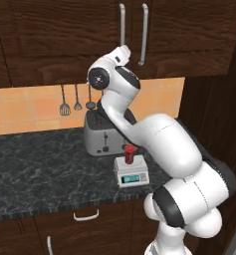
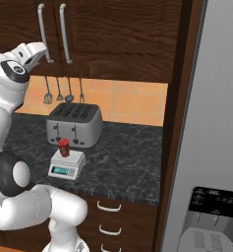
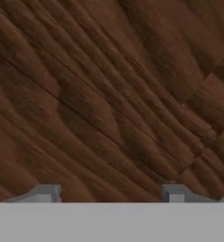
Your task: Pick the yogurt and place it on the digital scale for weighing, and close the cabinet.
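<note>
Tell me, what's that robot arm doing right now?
Gripper open, pressed close to dark brown wooden wall cabinet, doors look shut. Small red yogurt cup standing on white square digital scale. Nothing in the way.

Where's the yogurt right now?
The yogurt stands upright on the digital scale, on the dark counter just in front of the toaster, below the cabinet.
</note>
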Robot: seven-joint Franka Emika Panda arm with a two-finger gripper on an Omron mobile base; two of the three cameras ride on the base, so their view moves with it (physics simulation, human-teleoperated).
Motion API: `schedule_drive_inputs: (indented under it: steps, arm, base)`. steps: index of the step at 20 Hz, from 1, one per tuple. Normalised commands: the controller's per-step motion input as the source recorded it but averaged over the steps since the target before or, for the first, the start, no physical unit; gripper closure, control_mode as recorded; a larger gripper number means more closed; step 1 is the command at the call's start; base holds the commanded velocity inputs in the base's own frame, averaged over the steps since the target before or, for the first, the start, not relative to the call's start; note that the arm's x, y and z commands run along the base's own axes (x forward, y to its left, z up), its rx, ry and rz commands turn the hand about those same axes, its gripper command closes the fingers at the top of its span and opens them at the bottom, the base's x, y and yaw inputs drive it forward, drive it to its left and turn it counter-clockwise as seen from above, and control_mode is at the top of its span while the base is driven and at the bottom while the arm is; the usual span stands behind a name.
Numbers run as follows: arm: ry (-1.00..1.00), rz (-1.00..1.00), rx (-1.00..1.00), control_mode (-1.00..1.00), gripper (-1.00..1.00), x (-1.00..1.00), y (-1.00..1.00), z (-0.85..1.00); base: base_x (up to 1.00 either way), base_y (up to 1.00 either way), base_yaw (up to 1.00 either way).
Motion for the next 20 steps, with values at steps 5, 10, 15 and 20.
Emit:
schedule_drive_inputs:
  steps: [5, 10, 15, 20]
  arm:
    - [0.00, 0.00, 0.07, -1.00, -1.00, -0.67, -0.35, 0.11]
    - [0.02, 0.00, 0.05, -1.00, -1.00, 0.27, -0.34, -0.06]
    - [0.15, 0.01, 0.09, -1.00, -1.00, 1.00, -0.27, -0.53]
    - [0.04, 0.01, 0.03, -1.00, -1.00, 1.00, -0.07, -0.96]
  base:
    - [0.00, 0.00, 0.00]
    - [0.00, 0.00, 0.00]
    - [0.00, 0.00, 0.00]
    - [0.00, 0.00, 0.00]
